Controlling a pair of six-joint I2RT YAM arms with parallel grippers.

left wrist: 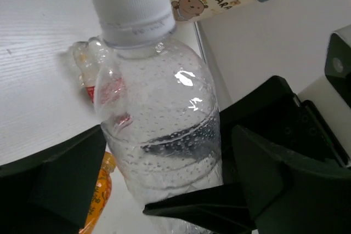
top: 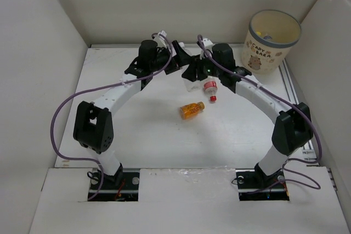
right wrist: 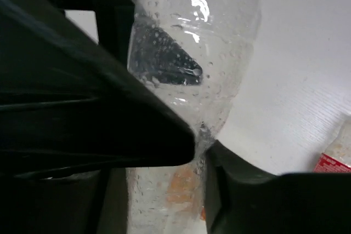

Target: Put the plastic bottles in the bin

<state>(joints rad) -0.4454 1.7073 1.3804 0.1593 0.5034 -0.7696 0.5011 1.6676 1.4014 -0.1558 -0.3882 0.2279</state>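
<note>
Right gripper (right wrist: 204, 147) pinched the clear bottle (left wrist: 159, 130), left gripper (left wrist: 164, 157) loose around it; bin (top: 269, 56) lay upper right, on the right gripper's side.

three bottles (top: 192, 110) (top: 209, 87) (top: 191, 84), one bin (top: 272, 54)

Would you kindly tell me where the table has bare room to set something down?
Bare table lies between its near edge and the orange bottle. Crowded: the far middle, where left gripper and right gripper meet at the clear bottle beside the red-capped bottle; the bin fills the far right corner.
</note>
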